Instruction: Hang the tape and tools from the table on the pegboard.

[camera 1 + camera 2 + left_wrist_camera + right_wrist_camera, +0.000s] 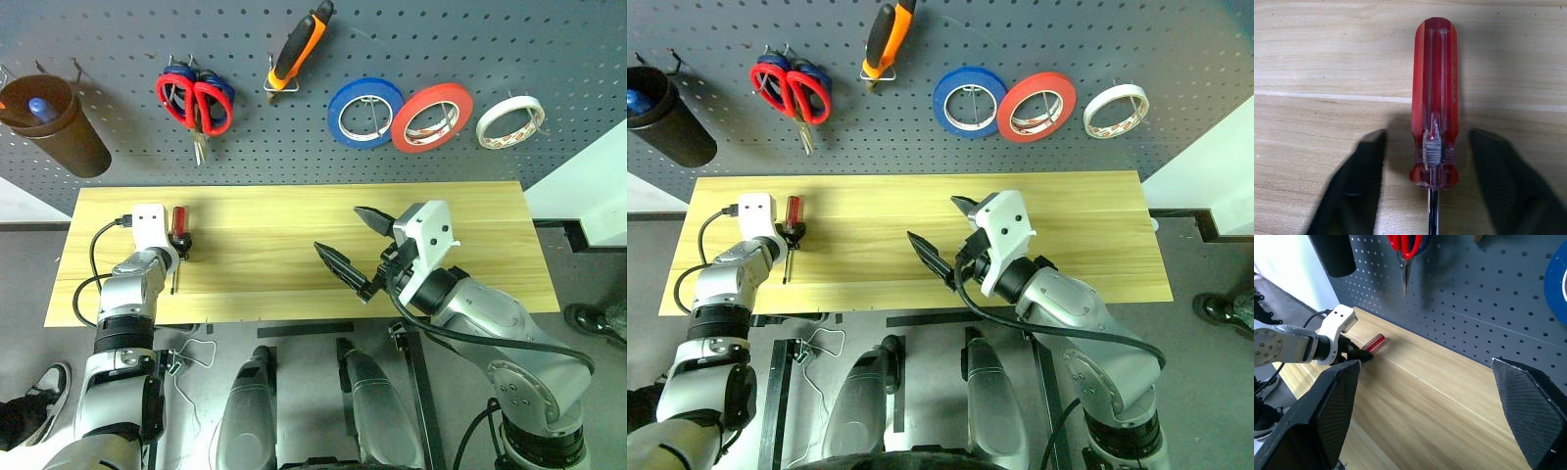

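So only the screwdriver (1434, 105) is left, lying flat on the bench (294, 211). Tape (509, 120), red scissors (194, 103) and an orange-and-black tool (299, 46) already hang on the pegboard (411, 49). Left hand (1434, 191) straddles its handle, fingers not touching yet; right hand (355, 245) hangs wide apart, empty.

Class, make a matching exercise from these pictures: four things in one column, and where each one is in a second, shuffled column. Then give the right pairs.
Things:
1. screwdriver
2. orange-and-black tool
3. white tape roll
4. right gripper

Places:
A. hanging on the pegboard, to the right of the red roll
B. lying on the table, between the left gripper's fingers
C. held in the air above the table, jaws wide open
D. hanging on the pegboard, between the scissors and the blue roll

Pairs: 1-B, 2-D, 3-A, 4-C
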`<move>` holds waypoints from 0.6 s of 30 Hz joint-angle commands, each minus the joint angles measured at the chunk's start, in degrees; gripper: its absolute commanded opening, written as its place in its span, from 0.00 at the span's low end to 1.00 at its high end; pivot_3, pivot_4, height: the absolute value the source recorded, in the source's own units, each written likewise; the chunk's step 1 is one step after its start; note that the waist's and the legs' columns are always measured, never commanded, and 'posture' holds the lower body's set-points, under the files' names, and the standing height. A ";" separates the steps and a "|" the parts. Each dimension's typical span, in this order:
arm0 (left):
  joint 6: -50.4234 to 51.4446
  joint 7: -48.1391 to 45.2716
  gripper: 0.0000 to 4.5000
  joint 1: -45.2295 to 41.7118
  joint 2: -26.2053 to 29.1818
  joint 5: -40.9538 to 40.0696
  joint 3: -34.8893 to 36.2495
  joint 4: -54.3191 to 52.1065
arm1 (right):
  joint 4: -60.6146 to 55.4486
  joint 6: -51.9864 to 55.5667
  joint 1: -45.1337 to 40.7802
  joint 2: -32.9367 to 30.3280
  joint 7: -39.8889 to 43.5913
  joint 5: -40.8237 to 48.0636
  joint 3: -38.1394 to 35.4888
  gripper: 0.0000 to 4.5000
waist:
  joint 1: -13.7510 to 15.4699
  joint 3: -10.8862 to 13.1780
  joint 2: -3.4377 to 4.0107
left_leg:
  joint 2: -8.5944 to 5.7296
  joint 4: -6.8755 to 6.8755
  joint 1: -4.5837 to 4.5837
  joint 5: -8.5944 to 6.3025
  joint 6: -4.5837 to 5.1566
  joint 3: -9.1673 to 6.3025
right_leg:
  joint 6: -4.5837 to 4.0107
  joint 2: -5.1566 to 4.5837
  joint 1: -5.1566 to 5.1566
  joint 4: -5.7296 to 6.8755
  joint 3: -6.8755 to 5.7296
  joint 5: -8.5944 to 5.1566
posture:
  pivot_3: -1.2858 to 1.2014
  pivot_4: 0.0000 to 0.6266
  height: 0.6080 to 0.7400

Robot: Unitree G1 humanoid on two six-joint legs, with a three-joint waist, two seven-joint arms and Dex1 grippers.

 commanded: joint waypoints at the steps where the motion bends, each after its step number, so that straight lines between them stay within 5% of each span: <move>1: 0.73 -0.08 0.30 0.92 -0.08 -0.60 0.60 -1.15 | -2.45 -0.88 0.06 -0.51 0.13 0.40 0.09 1.00 | -0.01 0.00 0.00 | 0.00 0.00 0.00 0.00 0.00 0.00 | 0.00 0.00 0.00 0.00 0.00 0.00 | 0.50 0.68 0.86; 3: 1.97 -0.40 0.19 1.30 -0.46 -1.59 1.02 -2.28 | -1.98 -1.31 -0.15 -0.55 0.29 0.09 0.28 1.00 | 0.01 0.00 0.00 | 0.00 0.00 0.00 0.01 -0.01 0.00 | 0.00 0.00 0.00 0.00 0.00 0.00 | 0.50 0.67 0.86; 18: 7.65 0.72 0.19 7.95 -6.02 -5.11 0.25 -19.85 | 3.69 -7.11 -2.94 -0.82 2.74 -3.29 1.72 1.00 | 0.11 -0.09 -0.11 | -0.03 0.01 -0.04 0.02 -0.04 0.01 | 0.01 -0.02 0.03 -0.04 0.00 0.02 | 0.51 0.54 0.86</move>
